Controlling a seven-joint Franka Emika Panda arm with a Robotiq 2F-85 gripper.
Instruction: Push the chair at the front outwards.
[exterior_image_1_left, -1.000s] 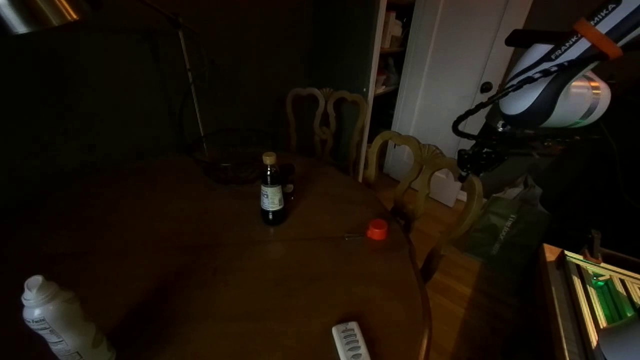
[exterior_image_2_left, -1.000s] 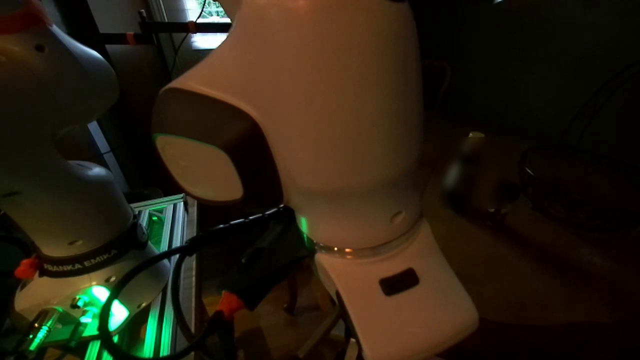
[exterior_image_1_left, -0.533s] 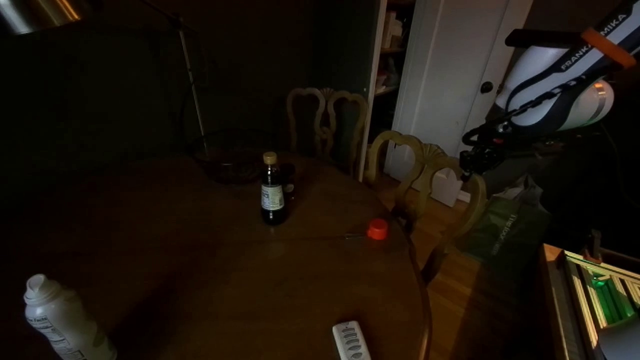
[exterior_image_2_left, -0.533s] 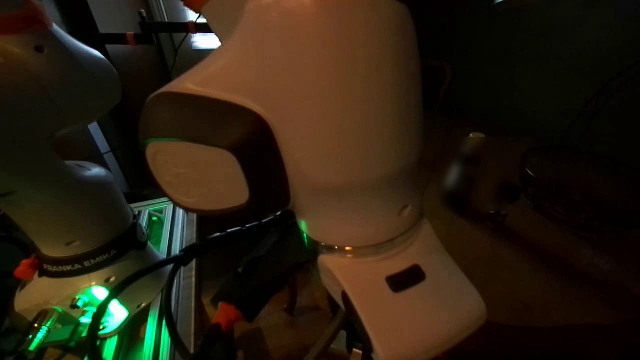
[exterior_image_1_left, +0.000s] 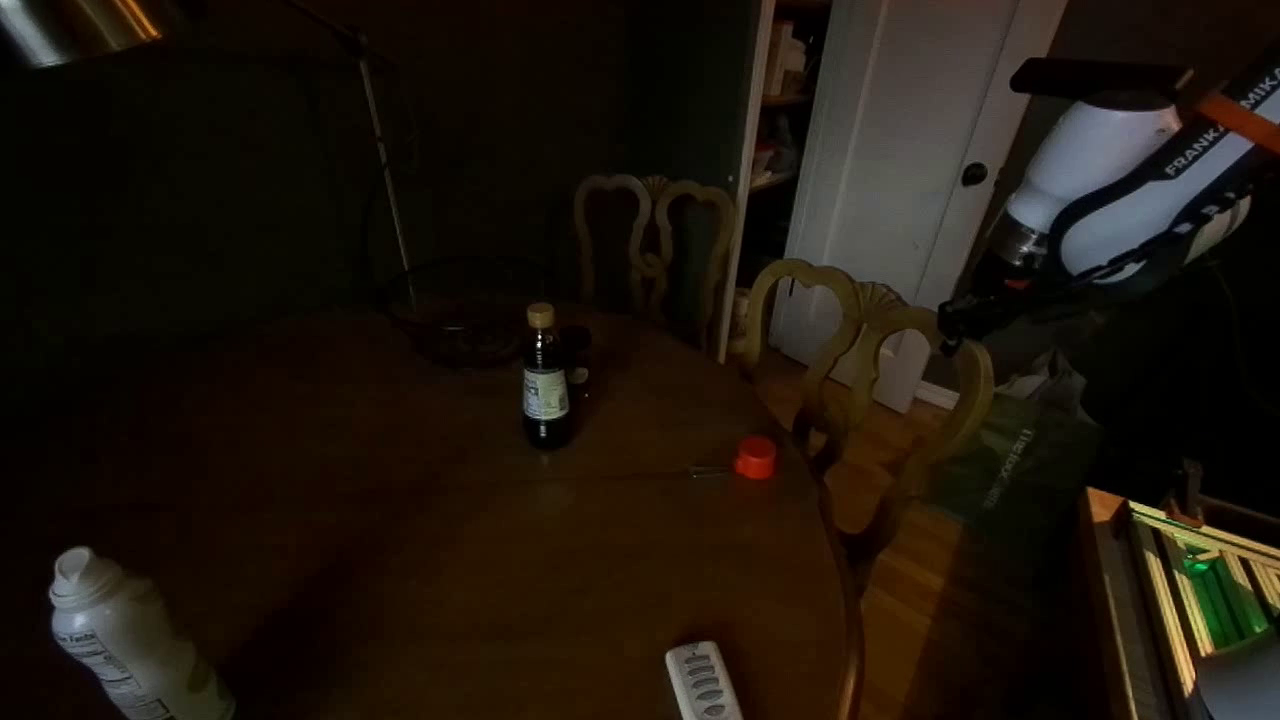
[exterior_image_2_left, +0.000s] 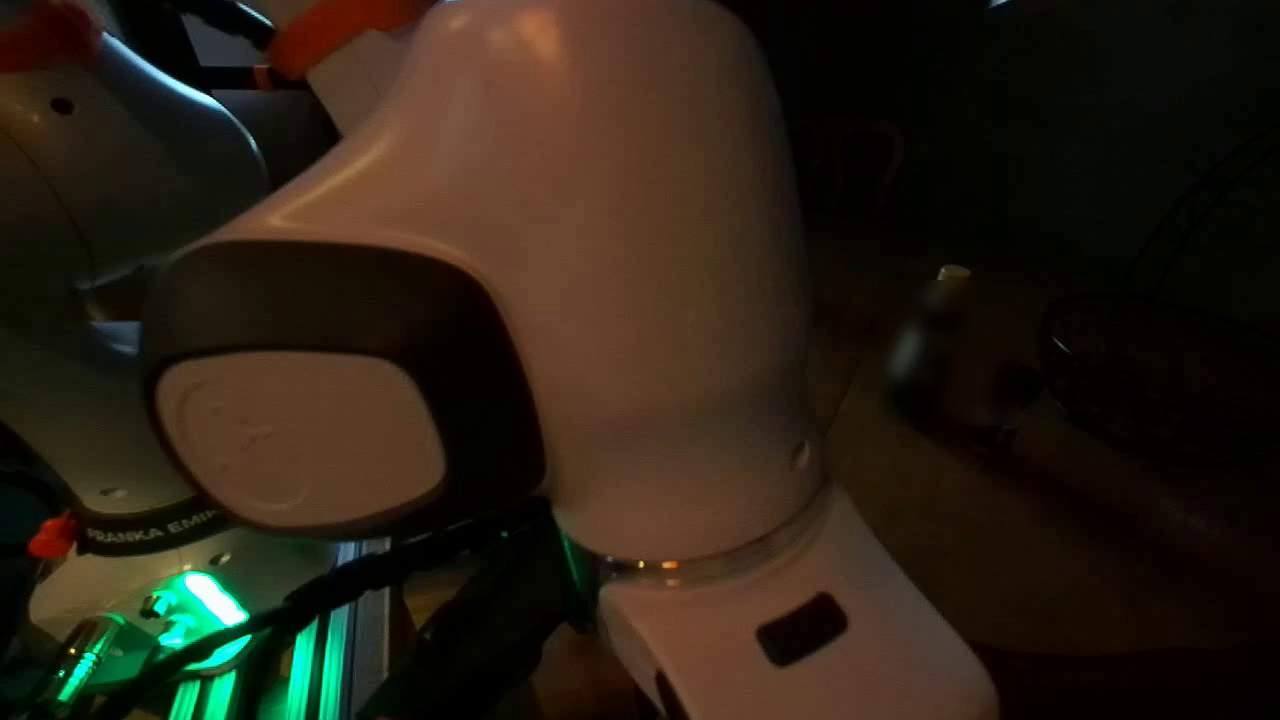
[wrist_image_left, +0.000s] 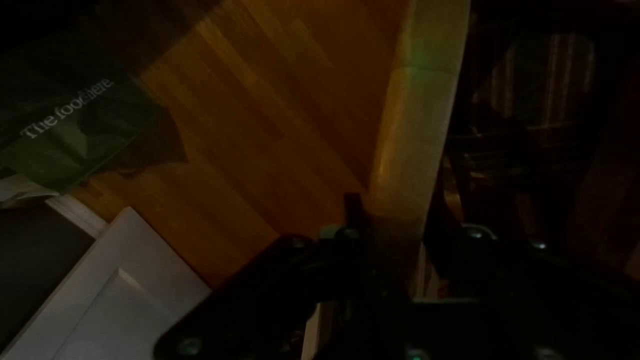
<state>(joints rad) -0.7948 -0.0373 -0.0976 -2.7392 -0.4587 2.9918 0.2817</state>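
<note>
In an exterior view, the chair (exterior_image_1_left: 862, 345) was found at three o'clock from the centre, its arched back standing beside the curved edge of the table (exterior_image_1_left: 480, 590). The gripper (exterior_image_1_left: 950, 340) was observed at the upper rail (exterior_image_1_left: 979, 375), on the chair's three o'clock side. On the table, a red item (exterior_image_1_left: 756, 458) was recorded toward the chair's seven-thirty and a dark bottle (exterior_image_1_left: 545, 395) toward its nine o'clock. In an exterior view, most of the frame was filled by the arm (exterior_image_2_left: 640, 300). In the wrist view, the rail was seen running from one o'clock down between the fingers (wrist_image_left: 353, 210), which were clamped on it from both sides. A green bag (wrist_image_left: 75, 135) was noted between nine and ten o'clock and a white door (wrist_image_left: 120, 310) at eight.
</note>
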